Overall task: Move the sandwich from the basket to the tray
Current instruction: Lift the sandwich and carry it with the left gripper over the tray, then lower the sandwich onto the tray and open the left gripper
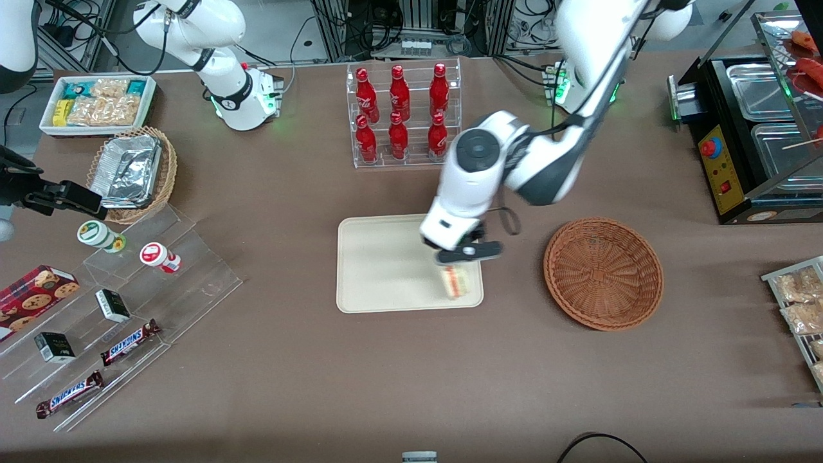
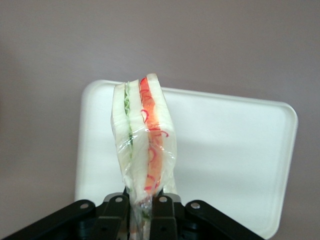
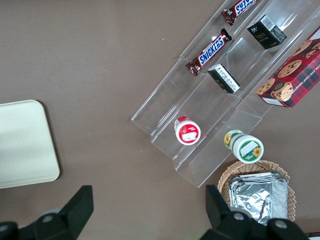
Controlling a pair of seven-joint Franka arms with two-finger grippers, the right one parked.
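Sandwich (image 2: 142, 137) pinched between the pressed-together fingers of our gripper (image 1: 464, 258) — it hangs over the tray (image 1: 379, 270), toward the tray's four o'clock corner in the front view. We judge the carry still under way; lowering and release remain. The basket (image 1: 603, 273) sits emptied at the tray's three o'clock. Wedge looks intact — white bread, red and green layers, clear wrap.

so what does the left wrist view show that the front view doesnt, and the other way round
Only the left wrist view shows the gripper shut on the sandwich, with green and red filling layers under clear wrap. Only the front view shows the empty basket beside the tray, the red bottles and the snack shelves. Both show the sandwich held over the cream tray.
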